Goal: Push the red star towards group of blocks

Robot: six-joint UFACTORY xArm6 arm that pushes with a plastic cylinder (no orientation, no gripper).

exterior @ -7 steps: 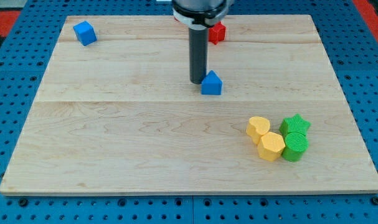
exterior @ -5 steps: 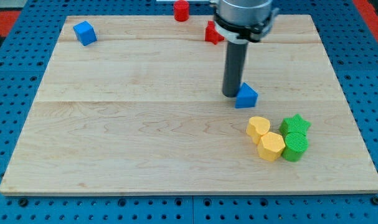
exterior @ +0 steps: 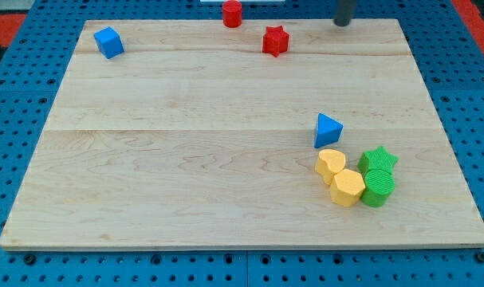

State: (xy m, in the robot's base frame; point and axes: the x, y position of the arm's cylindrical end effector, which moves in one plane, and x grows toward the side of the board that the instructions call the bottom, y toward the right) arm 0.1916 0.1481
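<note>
My tip (exterior: 342,23) has no jaws and hovers at the far edge, right of the red star block (exterior: 275,41). A crooked push risks sending the star wide of the near-right group, past the blue triangular block (exterior: 328,130).

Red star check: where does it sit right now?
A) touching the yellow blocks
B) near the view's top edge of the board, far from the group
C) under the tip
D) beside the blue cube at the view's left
B: the red star lies near the board's top edge, well apart from the group of blue triangle, yellow blocks and green blocks; my tip is to its right.
</note>
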